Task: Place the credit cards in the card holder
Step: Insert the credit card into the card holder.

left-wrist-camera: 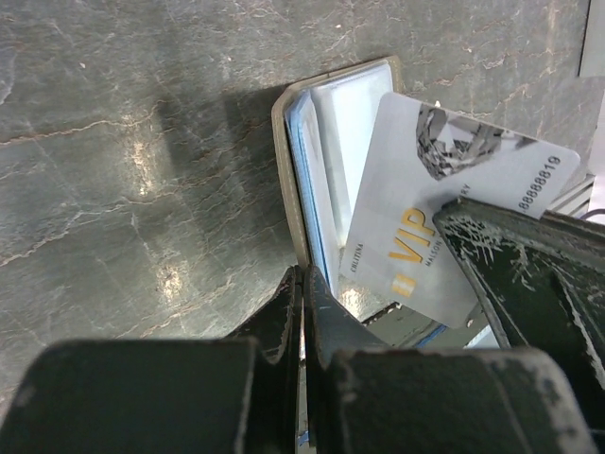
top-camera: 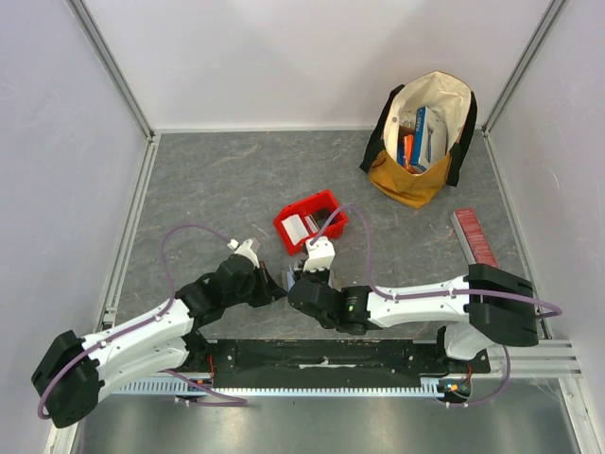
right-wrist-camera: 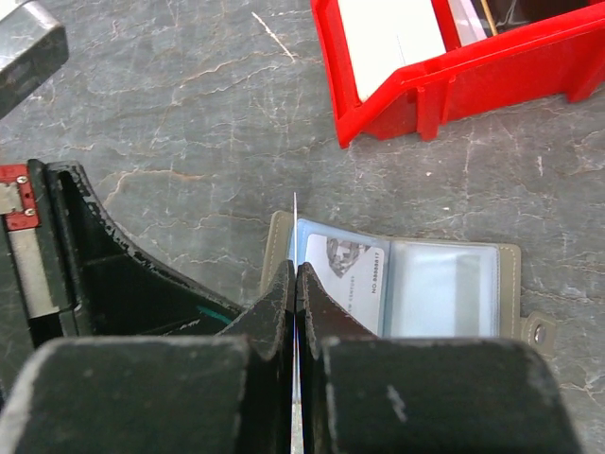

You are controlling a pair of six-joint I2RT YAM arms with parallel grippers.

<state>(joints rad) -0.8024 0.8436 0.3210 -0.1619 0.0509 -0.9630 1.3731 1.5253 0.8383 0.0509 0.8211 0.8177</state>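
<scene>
The right gripper [right-wrist-camera: 295, 284] has its jaws pressed together on a VIP card [left-wrist-camera: 416, 199], a pale grey credit card with gold lettering and an embossed number along one edge. In the right wrist view this card appears edge-on as a thin white line rising from between the fingers. In the left wrist view one dark finger covers the middle of its right edge, and the card lies tilted over the open card holder [left-wrist-camera: 284, 170], with its lower left part overlapping the clear sleeve. The left gripper [left-wrist-camera: 302, 293] has its jaws closed to a narrow slit at the near edge of the card holder and appears to pinch a thin leaf of it; the contact itself is partly hidden by the fingers. The card holder lies opened flat on the grey marbled table [left-wrist-camera: 123, 142], directly between the two grippers. A second card [right-wrist-camera: 348, 274] sits inside its left-hand sleeve; the right-hand sleeve shows only clear plastic. Just beyond the card holder stands a red bin [right-wrist-camera: 416, 90] containing white cards [right-wrist-camera: 388, 43]. Farther back on the right stands a tote bag [top-camera: 408, 184] holding upright coloured boxes [top-camera: 421, 132]. A long red ribbed box [top-camera: 475, 236] lies near the table's right edge.
</scene>
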